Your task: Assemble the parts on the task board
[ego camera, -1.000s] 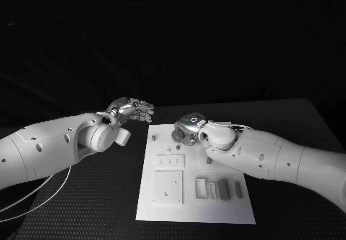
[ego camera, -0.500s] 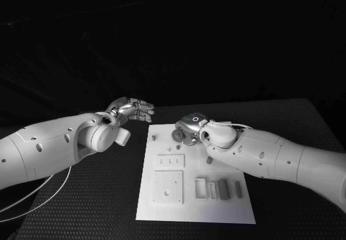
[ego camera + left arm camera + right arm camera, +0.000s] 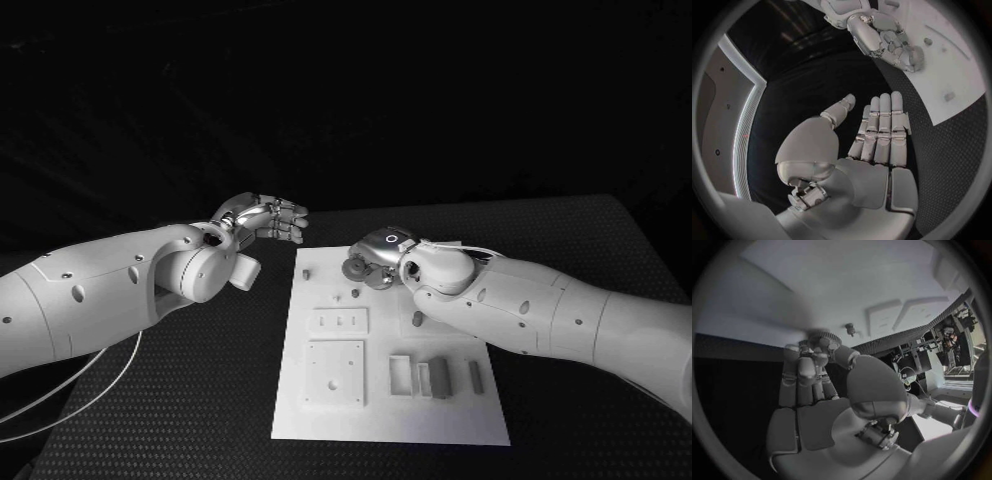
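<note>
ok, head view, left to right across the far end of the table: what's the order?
left hand → far left corner of the task board → gear-like part held by the right hand

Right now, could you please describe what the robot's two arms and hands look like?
Both arms are smooth white shells with small dark holes. The left arm has a round disc joint at the wrist and a thin white cable looping beneath it. The left hand and right hand are silver metal with segmented fingers; the right hand carries a small lit ring.
</note>
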